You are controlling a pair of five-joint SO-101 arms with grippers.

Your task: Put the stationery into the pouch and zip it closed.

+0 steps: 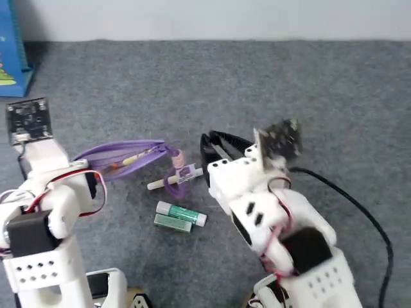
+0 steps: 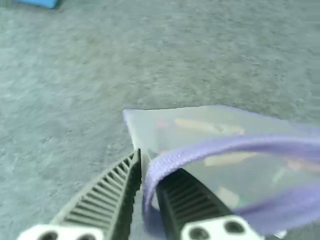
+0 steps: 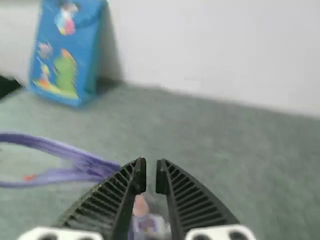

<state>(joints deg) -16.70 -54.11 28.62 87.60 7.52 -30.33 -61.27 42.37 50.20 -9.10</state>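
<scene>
Left claw [image 2: 147, 165]: nearest thing in its own wrist view, with jaws clamped on the purple zip edge at one end of the pouch [image 2: 215, 145].
Pouch: clear with purple trim, stretched long-ways between the two arms. One end is in the left claw and the free end points at the right claw. Pale pieces show through its side, so some stationery seems to be in already.
Right claw [image 3: 150, 162]: jaws drawn almost together, with only a thin slit between them. Something pink and a purple tag show in the slit, but I cannot tell whether they are pinched or just lie underneath.
Pen [image 1: 168, 181]: white, on the grey mat [image 1: 289, 96] just beside the pouch's free end. Its long axis slants from the right claw's tip back towards the left arm.
Green sticks [image 1: 181, 216]: two, side by side and touching, between the arms and nearer their bases than the pouch is. Their long axis runs at an angle to the pouch.
Nearer arm: the right one — the left has its grip on the pouch.
Stage, by my reckoning: filling unfinished, zip not yet drawn.
Next move turns on: the sticks lying back toward the right arm's own base from its claw — it would need to draw in, grip across their short side, then feed them along the pouch's length.
</scene>
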